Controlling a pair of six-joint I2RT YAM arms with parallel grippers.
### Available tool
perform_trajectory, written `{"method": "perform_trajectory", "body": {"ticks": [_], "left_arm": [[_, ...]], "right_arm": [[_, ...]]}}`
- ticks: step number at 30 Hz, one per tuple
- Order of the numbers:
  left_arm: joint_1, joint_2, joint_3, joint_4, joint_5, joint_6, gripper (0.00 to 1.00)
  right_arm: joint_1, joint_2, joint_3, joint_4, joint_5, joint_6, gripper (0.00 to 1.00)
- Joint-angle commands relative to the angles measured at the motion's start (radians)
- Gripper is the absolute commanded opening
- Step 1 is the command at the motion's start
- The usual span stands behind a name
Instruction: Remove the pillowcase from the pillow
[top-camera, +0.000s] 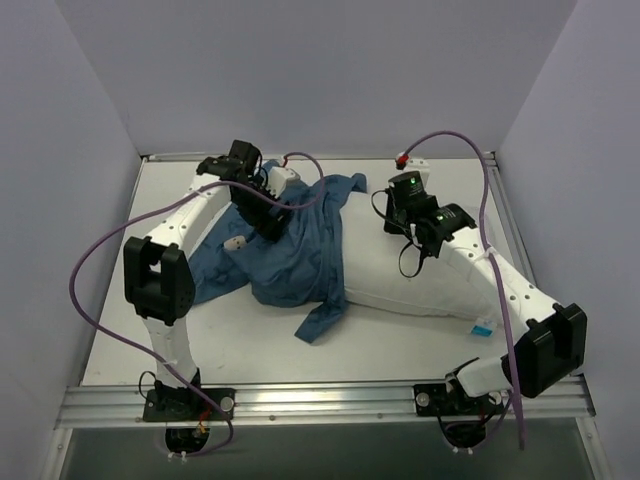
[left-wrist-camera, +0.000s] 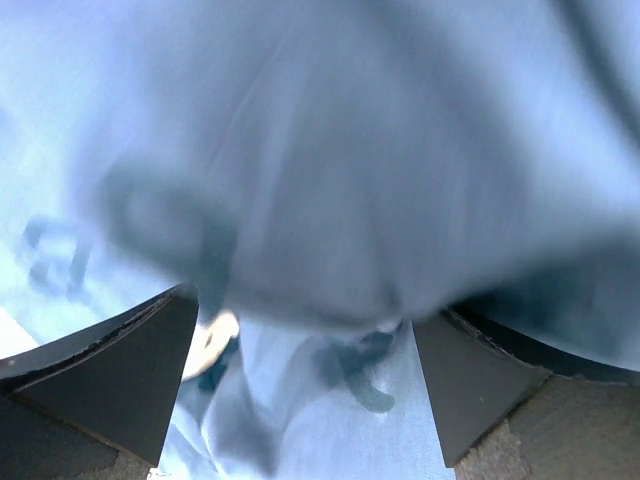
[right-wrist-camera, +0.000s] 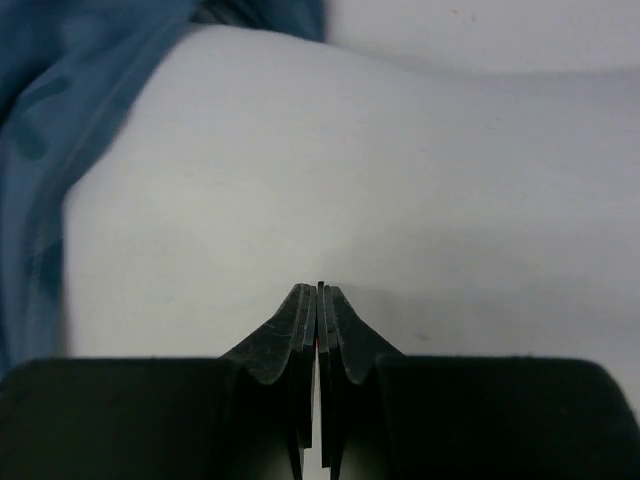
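Observation:
The blue printed pillowcase (top-camera: 290, 255) covers the left end of the white pillow (top-camera: 430, 280) and trails leftward over the table. My left gripper (top-camera: 266, 222) is down on the bunched cloth. In the left wrist view its fingers (left-wrist-camera: 120, 385) stand wide open, with blurred pillowcase (left-wrist-camera: 330, 180) between and above them and nothing pinched. My right gripper (top-camera: 400, 215) is over the bare part of the pillow. In the right wrist view it (right-wrist-camera: 320, 292) is shut and empty, tips at the pillow (right-wrist-camera: 400, 180), with the pillowcase edge (right-wrist-camera: 50, 130) to its left.
A small blue-and-white tag (top-camera: 483, 326) sticks out at the pillow's near right corner. The white table (top-camera: 260, 350) is walled at the back and both sides. A loose corner of the cloth (top-camera: 318, 325) lies toward the front edge.

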Motion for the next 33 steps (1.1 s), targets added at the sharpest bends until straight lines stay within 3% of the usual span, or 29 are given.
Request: {"method": "perform_trajectory", "body": {"ticks": [1,7,12,14,16,27,28,29,30,31,32,33], "left_arm": [[0.056,-0.001,0.128,0.058,0.033,-0.049,0.95],[0.209,-0.174,0.058,-0.004,0.127,0.077,0.94],[0.193,-0.251,-0.27,0.05,-0.116,0.268,0.94],[0.173,-0.252,-0.438,0.169,-0.254,0.309,0.94],[0.173,-0.248,-0.516,0.311,-0.297,0.348,0.94],[0.169,-0.038,-0.51,0.556,-0.442,0.215,0.94],[0.169,-0.027,-0.522,0.568,-0.449,0.21,0.98],[0.172,-0.021,-0.525,0.573,-0.448,0.205,0.9],[0.174,-0.013,-0.527,0.575,-0.448,0.195,0.49],[0.177,-0.007,-0.525,0.575,-0.449,0.19,0.19],[0.188,0.002,-0.521,0.575,-0.472,0.182,0.02],[0.198,0.002,-0.516,0.579,-0.483,0.172,0.02]], "right_arm": [[0.072,0.015,0.036,-0.066,0.041,-0.042,0.0],[0.069,0.122,-0.105,0.069,-0.152,-0.007,0.0],[0.016,0.245,-0.168,0.143,-0.185,0.011,0.0],[0.005,0.265,-0.191,0.157,-0.18,0.013,0.0],[-0.015,0.285,-0.21,0.174,-0.192,0.018,0.0],[-0.033,0.316,-0.254,0.22,-0.238,0.015,0.0],[-0.036,0.314,-0.259,0.217,-0.237,0.015,0.0],[-0.038,0.311,-0.264,0.217,-0.237,0.015,0.0],[-0.047,0.305,-0.274,0.215,-0.237,0.015,0.0],[-0.055,0.299,-0.282,0.209,-0.235,0.015,0.0],[-0.062,0.294,-0.29,0.206,-0.235,0.015,0.0],[-0.079,0.284,-0.297,0.205,-0.234,0.016,0.0]]}}
